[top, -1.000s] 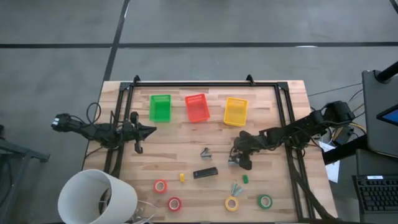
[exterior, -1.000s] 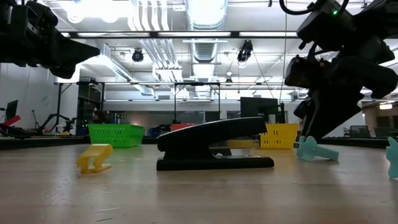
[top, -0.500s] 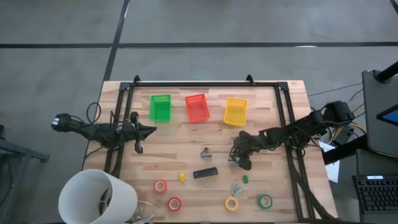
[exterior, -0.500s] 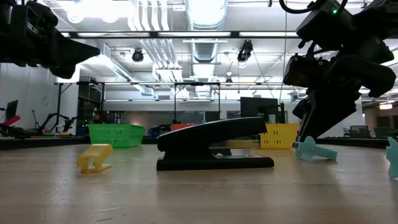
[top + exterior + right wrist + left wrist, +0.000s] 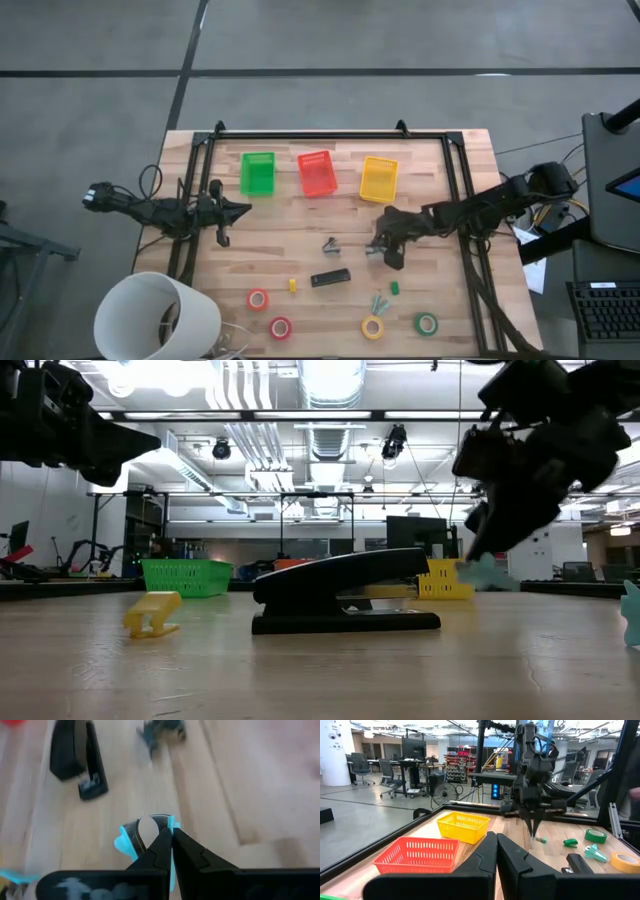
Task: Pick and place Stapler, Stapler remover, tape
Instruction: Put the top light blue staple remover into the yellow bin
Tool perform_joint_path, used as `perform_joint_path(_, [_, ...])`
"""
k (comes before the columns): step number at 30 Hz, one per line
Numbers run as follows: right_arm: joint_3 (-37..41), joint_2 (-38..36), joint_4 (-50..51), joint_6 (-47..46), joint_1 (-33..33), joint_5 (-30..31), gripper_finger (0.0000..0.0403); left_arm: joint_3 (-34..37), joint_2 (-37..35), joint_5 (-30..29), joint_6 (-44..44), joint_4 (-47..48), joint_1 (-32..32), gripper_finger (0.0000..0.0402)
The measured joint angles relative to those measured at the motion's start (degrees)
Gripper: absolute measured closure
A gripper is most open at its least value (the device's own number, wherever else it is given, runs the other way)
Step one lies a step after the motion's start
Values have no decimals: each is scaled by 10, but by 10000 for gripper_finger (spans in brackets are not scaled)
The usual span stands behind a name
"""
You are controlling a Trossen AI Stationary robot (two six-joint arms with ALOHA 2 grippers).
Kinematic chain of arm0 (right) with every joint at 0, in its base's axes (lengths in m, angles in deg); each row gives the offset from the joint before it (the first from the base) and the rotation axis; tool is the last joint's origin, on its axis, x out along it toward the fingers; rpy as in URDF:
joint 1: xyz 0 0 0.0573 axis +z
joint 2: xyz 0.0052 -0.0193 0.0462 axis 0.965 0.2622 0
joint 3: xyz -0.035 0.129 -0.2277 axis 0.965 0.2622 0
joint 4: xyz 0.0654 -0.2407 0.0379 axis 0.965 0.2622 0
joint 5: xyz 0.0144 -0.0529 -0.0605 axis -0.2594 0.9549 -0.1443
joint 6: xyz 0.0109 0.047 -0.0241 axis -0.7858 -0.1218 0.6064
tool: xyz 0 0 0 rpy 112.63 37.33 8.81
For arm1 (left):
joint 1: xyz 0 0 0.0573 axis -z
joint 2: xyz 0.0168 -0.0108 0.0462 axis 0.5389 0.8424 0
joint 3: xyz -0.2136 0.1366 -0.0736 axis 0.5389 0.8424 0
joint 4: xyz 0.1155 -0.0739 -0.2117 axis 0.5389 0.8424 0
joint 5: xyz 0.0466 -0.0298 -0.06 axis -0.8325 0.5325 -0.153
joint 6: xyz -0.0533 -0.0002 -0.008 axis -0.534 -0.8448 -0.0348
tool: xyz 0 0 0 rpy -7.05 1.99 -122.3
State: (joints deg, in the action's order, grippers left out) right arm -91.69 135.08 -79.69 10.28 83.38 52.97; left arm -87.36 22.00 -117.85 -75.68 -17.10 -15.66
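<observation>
4 tape rolls lie in a loose row on the worktop (image 5: 300, 222), on the side of the stapler (image 5: 330, 277) away from the baskets. There are 2 red-orange rolls (image 5: 258, 299) (image 5: 281, 327) toward the left arm's side of the stapler, and a yellow roll (image 5: 372, 327) and a green roll (image 5: 427, 323) toward the right arm's side. The black stapler itself rests flat near the middle of the worktop, untouched.

The right gripper (image 5: 379, 252) hangs just beyond the stapler on the basket side, a little toward the right arm. Its jaws are closed on a light-blue staple remover (image 5: 134, 838). In the low view that remover (image 5: 487, 572) is clear of the wood, above and to the right of the stapler.

A darker staple remover (image 5: 330, 244) sits on the worktop directly between the stapler and the baskets, near the stapler. 2 more pale blue pieces (image 5: 378, 303) lie between the stapler and the yellow roll. A tiny yellow block (image 5: 292, 286) lies just beside the stapler's left-arm end, and a tiny green block (image 5: 394, 288) lies near its other end.

3 baskets stand in a row well beyond the stapler: green (image 5: 257, 173), red (image 5: 316, 173) and yellow (image 5: 379, 178).

The left gripper (image 5: 240, 209) waits well apart from the stapler, over the left edge of the worktop, with its jaws pressed together on nothing.
</observation>
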Motion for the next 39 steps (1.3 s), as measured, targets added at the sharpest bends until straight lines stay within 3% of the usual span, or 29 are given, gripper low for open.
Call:
perform_joint_path(8, [0,-117,62,24,-68,72,394,0,0,0,0,0,0,392])
perform_joint_path(17, [0,-203,86,63,-186,91,394,0,0,0,0,1,0,392])
perform_joint_path(29, [0,-137,60,70,-325,125,394,0,0,0,0,0,0,392])
perform_joint_path(39, [-12,-11,-16,98,-356,129,394,0,0,0,0,0,0,392])
